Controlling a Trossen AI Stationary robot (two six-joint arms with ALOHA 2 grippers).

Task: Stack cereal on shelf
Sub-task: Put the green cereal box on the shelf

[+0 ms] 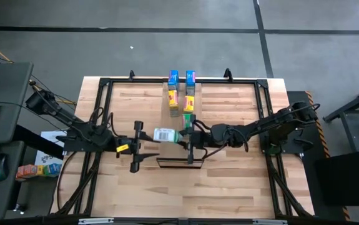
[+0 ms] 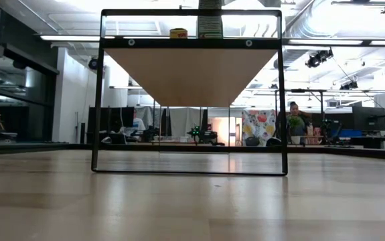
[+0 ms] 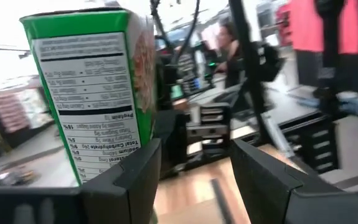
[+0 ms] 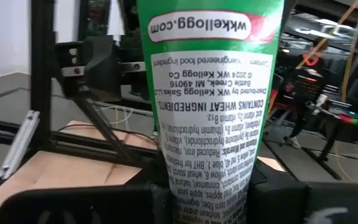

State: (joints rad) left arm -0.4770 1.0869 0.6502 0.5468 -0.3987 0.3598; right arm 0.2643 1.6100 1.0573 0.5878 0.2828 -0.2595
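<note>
Above the table's middle, a green cereal box (image 1: pixel 165 134) hangs between both arms, its long axis lying across the table from one gripper toward the other. Much of its front is hidden; only the white nutrition panel and a green side printed with ingredients can be read. The right gripper (image 1: pixel 187 139) clamps one end of it narrowly. The left gripper (image 1: pixel 139 141) stands wider, its fingers (image 3: pixel 135 180) not seen to press the box beside them. Blue and yellow boxes (image 1: pixel 181 90) sit at the far edge, labels unreadable. From table height the shelf (image 2: pixel 191 75) shows its underside and things above it.
</note>
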